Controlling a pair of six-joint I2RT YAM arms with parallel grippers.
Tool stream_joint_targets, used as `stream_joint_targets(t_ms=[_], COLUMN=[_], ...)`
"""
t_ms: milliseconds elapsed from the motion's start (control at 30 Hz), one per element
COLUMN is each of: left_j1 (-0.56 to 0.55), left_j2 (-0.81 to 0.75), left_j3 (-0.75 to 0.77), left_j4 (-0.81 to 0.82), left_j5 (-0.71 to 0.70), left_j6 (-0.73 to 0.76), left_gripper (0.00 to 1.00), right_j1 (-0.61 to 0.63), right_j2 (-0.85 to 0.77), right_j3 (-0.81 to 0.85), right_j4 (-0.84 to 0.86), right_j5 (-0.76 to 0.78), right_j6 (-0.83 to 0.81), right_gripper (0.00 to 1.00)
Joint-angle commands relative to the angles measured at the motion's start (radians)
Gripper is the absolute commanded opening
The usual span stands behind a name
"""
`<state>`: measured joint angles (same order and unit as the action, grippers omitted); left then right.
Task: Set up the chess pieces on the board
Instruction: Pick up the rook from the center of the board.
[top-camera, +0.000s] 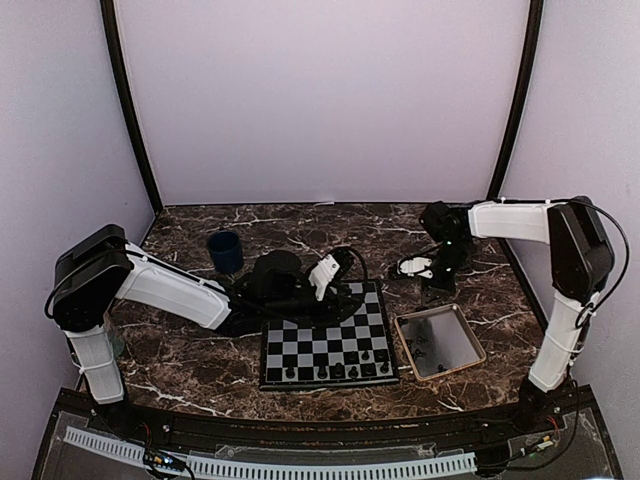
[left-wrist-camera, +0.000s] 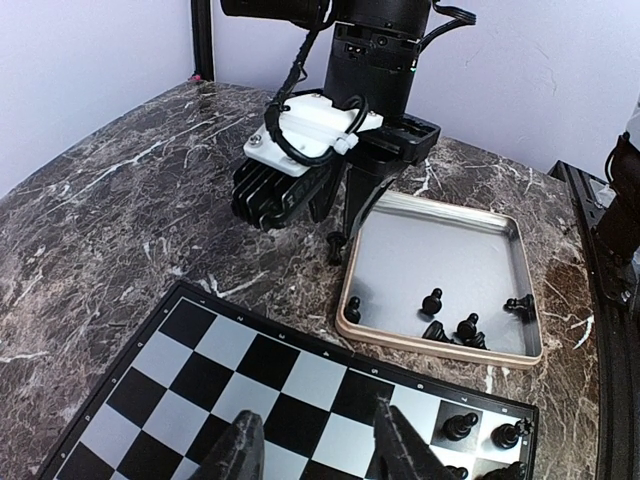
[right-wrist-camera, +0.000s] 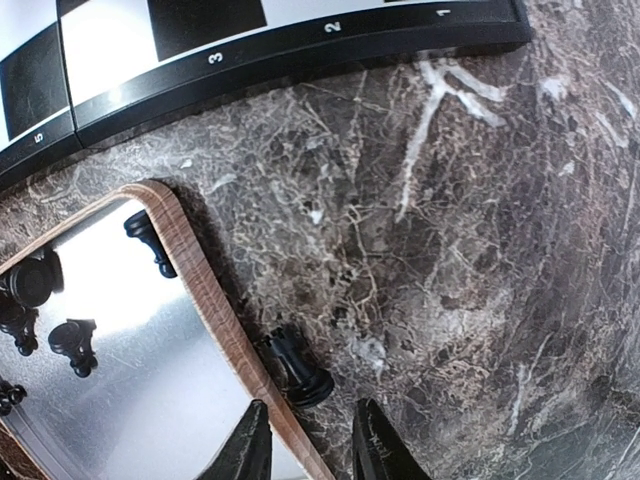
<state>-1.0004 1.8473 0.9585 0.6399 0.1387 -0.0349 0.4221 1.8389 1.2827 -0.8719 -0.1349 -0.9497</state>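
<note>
Marble, dark brown with white veins, makes the table (top-camera: 190, 380) under both my arms. My right claw (right-wrist-camera: 310, 425) hangs low over it, just outside the tan-rimmed tray (right-wrist-camera: 205, 282). Its two fingers are apart, with bare stone and a bit of the rim showing between them, and it clamps nothing. Just ahead of its tips a lone dark piece (right-wrist-camera: 295, 368) lies tilted on the marble, touching the outer side of the tray's rim. Inside the tray several more chess pieces (left-wrist-camera: 431, 300) rest on the shiny metal floor, some upright and some on their sides.

My left claw (left-wrist-camera: 318, 440) hovers over the far part of the board (top-camera: 310, 345). Its fingers are spread and empty, with black and pale squares visible in the gap. The board lies flat on the table between my two bases, just beside the tray, with a strip of marble between them. A handful of standing pieces (left-wrist-camera: 458, 426) are on it, most of them in the row nearest me and toward the tray side. A blue cup (top-camera: 225, 252) stands on the marble beyond the board's far left corner, well apart from it.
</note>
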Motion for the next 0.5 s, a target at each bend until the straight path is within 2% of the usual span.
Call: stream_joint_targets(t_ms=[0, 467], left_j1=[0.002, 0.002], left_j2=[-0.029, -0.026], left_j3=[-0.019, -0.023], left_j4=[0.017, 0.025], left_j5=[0.013, 0.014], left_j6=[-0.009, -0.014], left_gripper=[0.4, 0.4], right_j1=[0.015, 0.022], right_j2=[0.023, 0.068], right_j3=[0.028, 0.036], right_j4=[-0.02, -0.018], right_j5=[0.02, 0.056], right_j6=[-0.016, -0.03], right_gripper=[0.29, 0.28])
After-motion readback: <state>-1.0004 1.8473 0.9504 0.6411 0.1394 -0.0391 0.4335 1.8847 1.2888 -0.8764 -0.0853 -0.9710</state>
